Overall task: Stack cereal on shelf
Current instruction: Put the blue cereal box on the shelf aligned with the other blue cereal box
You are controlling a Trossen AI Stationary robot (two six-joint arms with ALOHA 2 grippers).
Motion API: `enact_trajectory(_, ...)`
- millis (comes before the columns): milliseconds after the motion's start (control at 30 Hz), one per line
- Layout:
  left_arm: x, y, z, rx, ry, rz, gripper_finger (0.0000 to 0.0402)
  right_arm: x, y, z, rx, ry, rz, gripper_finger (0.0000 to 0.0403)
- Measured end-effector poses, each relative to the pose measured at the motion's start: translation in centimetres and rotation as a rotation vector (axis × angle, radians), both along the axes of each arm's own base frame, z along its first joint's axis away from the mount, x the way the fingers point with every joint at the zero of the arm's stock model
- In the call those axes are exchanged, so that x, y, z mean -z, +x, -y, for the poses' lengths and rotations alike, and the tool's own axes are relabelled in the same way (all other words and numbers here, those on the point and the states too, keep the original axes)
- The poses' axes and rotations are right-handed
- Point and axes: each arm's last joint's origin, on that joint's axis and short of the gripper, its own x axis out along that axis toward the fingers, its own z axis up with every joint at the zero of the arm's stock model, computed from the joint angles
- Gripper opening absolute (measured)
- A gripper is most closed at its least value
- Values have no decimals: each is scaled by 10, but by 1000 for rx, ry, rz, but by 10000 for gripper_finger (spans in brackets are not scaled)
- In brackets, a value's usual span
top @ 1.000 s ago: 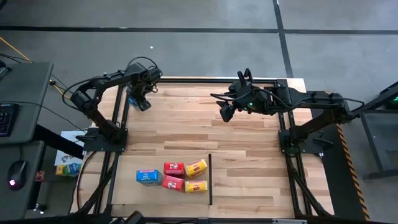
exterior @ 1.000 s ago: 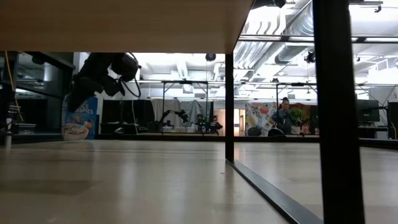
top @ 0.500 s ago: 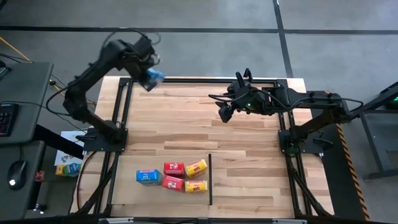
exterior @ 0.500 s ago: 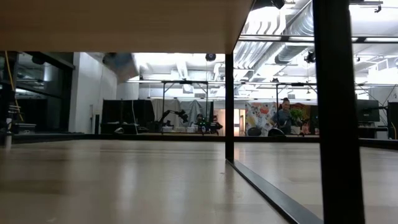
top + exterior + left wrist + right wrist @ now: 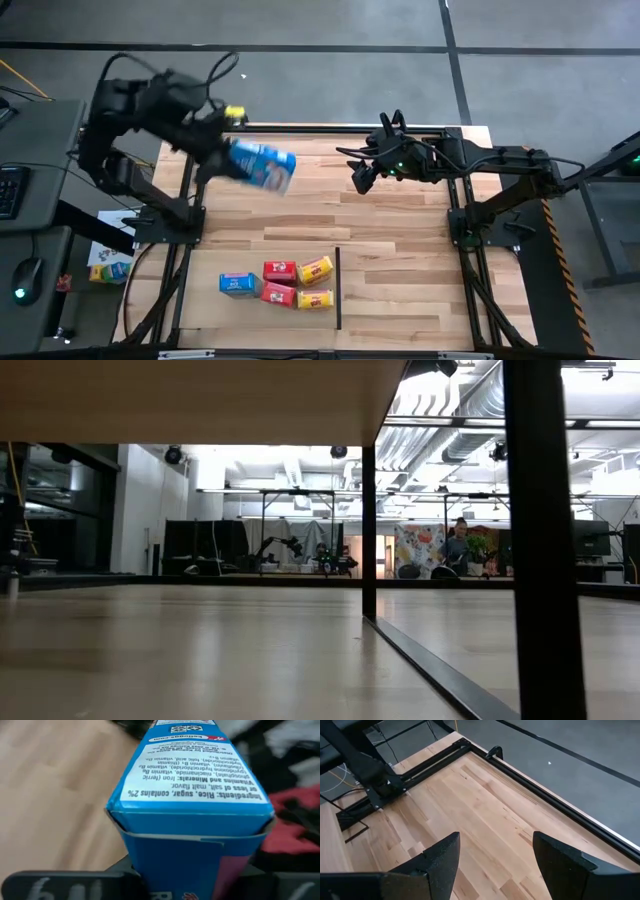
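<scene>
My left gripper [image 5: 220, 152] hangs high over the table's far left part, shut on a blue cereal carton [image 5: 262, 166] that sticks out toward the right. In the left wrist view the carton [image 5: 190, 795] fills the picture, its printed narrow side up. Several more cereal cartons lie flat on the table near its front edge: a blue one [image 5: 239, 285], two red ones [image 5: 279, 271] and two yellow ones [image 5: 315, 269]. My right gripper [image 5: 362, 180] is open above the far middle of the table, with nothing between its fingers [image 5: 442, 857]. My left gripper pinches the blue carton's near end [image 5: 150, 870] between its two fingers, one on each broad face. The carton runs straight out from the fingers, slanting a little downward. It is lifted clear of the table.
A black frame runs around the table [image 5: 400, 240], and a thin black divider [image 5: 338, 290] stands right of the cartons. The low view shows a board's underside [image 5: 190, 400] overhead and a black post [image 5: 368, 530]. More small boxes [image 5: 108, 268] lie off the table's left side.
My left gripper has risen from the table's far left corner with the blue carton and swung it out over the table. It has turned, so the carton now points toward the right. In the low view both have gone up out of sight.
</scene>
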Motion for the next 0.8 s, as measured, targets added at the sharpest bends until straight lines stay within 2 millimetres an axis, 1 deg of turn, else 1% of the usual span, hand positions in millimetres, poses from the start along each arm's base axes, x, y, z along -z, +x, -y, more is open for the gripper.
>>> enact_trajectory(67,-6,-3,21,65,-56,19,91,0,0,0,-3,2,0,243)
enact_trajectory(167,-8,-7,55,184,-136,17,91,0,0,0,4,30,14,243)
enact_trajectory(333,3,-2,121,411,-153,-82,91,-1,2,-1,29,106,71,243)
enact_trajectory(500,17,-13,179,592,-155,-213,91,-3,3,-3,23,180,111,243)
enact_trajectory(633,35,-22,217,671,-76,-337,91,-2,3,-3,49,219,128,243)
enact_trajectory(700,41,-21,233,688,-37,-328,92,-2,3,-3,54,225,131,243)
enact_trajectory(800,54,-15,250,672,33,-354,92,-2,3,-3,59,231,135,243)
